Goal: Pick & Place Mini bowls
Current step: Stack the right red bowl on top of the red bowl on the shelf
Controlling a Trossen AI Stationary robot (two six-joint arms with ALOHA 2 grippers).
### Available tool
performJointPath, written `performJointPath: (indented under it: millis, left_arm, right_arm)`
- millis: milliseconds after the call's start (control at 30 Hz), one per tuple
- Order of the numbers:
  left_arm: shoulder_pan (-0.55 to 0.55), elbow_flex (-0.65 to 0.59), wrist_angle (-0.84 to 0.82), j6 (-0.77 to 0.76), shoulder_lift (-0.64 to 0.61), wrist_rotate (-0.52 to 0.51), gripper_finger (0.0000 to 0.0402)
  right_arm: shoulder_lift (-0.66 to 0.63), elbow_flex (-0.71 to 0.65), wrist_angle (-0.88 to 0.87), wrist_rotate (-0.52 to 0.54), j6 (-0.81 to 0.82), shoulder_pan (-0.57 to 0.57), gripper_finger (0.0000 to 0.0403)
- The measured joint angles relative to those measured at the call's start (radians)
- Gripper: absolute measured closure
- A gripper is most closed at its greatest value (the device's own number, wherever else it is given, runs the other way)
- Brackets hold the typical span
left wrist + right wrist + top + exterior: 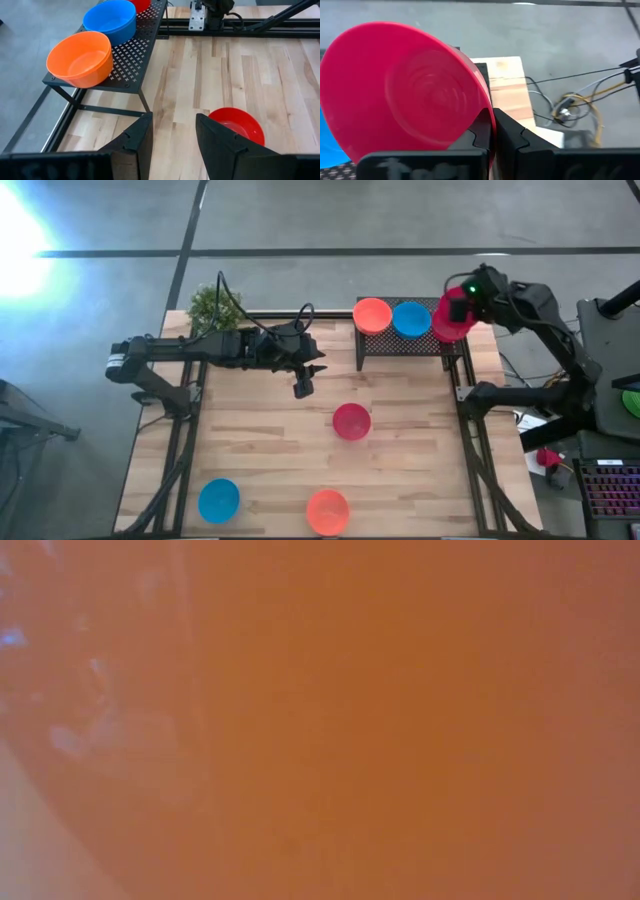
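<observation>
A black mesh rack point(408, 344) at the far right carries an orange mini bowl point(372, 315) and a blue one point(411, 319), both standing on their bases. Over the rack's right end my right gripper point(458, 305) is shut on a red mini bowl point(449, 323). Another red bowl point(351, 421) stands mid-table, and a blue bowl point(218, 500) and an orange bowl point(327, 511) stand near the front edge. My left gripper point(302, 385) hangs open over bare wood, left of the rack, with nothing between its fingers point(135, 142). My right gripper pinches the red bowl's rim point(489, 116) between its two fingers, one finger point(476, 136) inside the bowl and the other outside. The fingers slant down from above. The bowl is tilted on its side, its hollow point(415, 90) facing the wrist camera, lifted clear of the rack.
A small potted plant point(213, 305) stands at the table's far left corner. An orange surface point(320, 720) close to the lens fills the low view. Black frame rails point(468, 430) run along the table's sides. Wood with a red bowl on it lies between the rack and the front bowls.
</observation>
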Motion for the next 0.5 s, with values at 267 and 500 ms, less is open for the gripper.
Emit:
performJointPath:
  millis: [267, 500]
  left_arm:
    - [0.000, 0.000, 0.000, -0.014, 0.000, 0.000, 0.0259]
    - [0.000, 0.000, 0.000, -0.022, 0.000, 0.000, 0.0259]
  right_arm:
    - [0.091, -0.003, -0.002, 0.004, -0.055, -0.065, 0.0394]
    - [0.142, -0.007, 0.004, 0.007, -0.056, -0.072, 0.0394]
